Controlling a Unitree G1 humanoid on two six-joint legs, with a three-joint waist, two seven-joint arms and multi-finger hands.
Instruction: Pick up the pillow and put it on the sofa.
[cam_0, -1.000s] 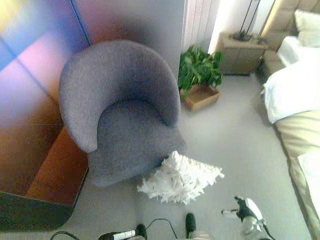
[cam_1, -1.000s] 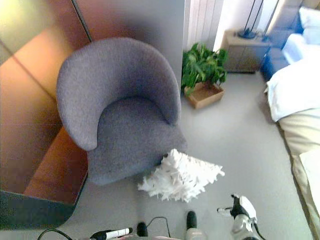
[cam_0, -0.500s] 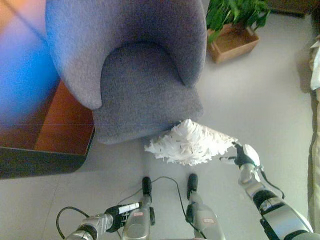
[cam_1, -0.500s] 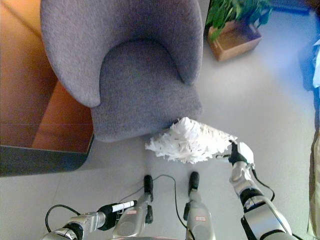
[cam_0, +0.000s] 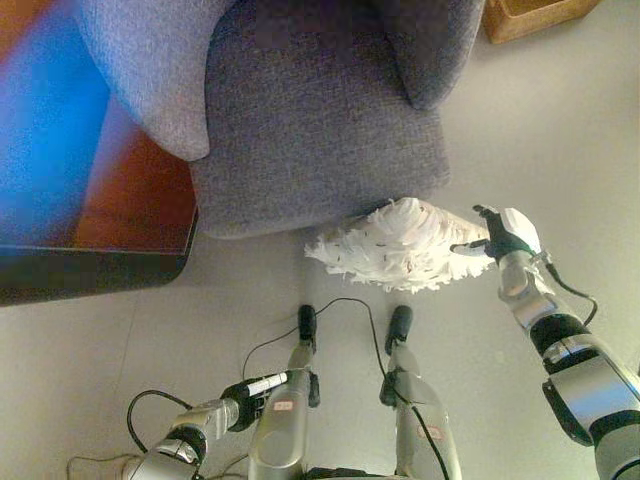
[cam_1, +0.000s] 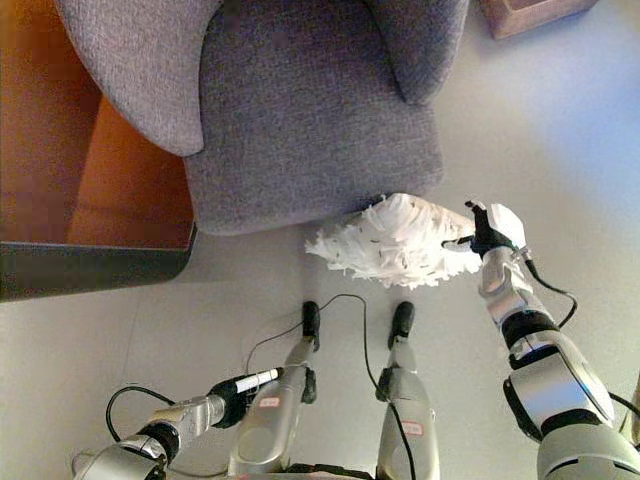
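A white shaggy pillow (cam_0: 400, 245) lies on the grey floor against the front edge of a grey round armchair (cam_0: 310, 120), the sofa here. It also shows in the right eye view (cam_1: 395, 240). My right hand (cam_0: 505, 232) is at the pillow's right end, above its fringe, with fingers spread open. My left hand (cam_0: 255, 388) hangs low at the bottom left, away from the pillow, fingers straight.
A brown wooden panel with a dark base (cam_0: 120, 225) stands left of the armchair. A wooden planter box (cam_0: 530, 12) shows at the top right corner. Grey floor (cam_0: 560, 130) spreads to the right of the chair.
The camera has tilted down and closer, so the scene slid up. My right hand has reached the pillow's right end; it was short of it before.
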